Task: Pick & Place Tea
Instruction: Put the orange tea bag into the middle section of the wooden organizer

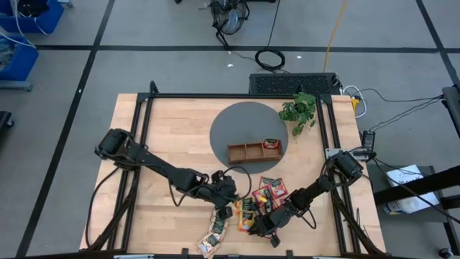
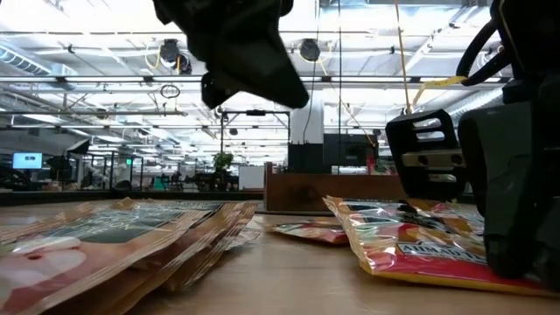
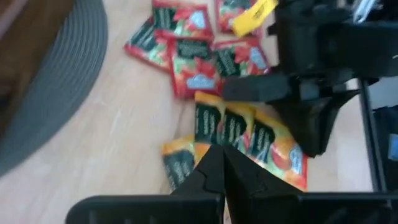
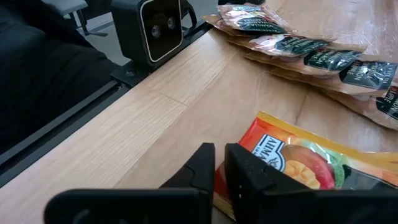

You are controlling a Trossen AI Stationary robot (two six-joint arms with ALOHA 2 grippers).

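— orange-yellow tea (image 4: pixel 298 165) lies near us, at six o'clock on the table (image 1: pixel 172 122); our right gripper (image 4: pixel 219 163) is down on its edge, fingers nearly together, though we can't tell if foil is pinched between them.
— and our left gripper (image 3: pixel 221 163)?
— fingers together, holding nothing that we can see, poised just above the orange packets, at seven o'clock from the red packets (image 1: pixel 274 191). beige-green packets (image 1: pixel 213 237) fan out at the front edge.
— risks?
— we'd judge the packets overlap, so a shallow pinch could drag a neighbour or slip off. both arms crowd one pile, so they could knock each other.
— farther out?
— the wooden tray (image 1: pixel 244 152) at twelve o'clock on the grey mat (image 1: pixel 237 119), one packet (image 1: pixel 271 144) in its right compartment; the plant (image 1: pixel 300 111) beside it could snag a carry.
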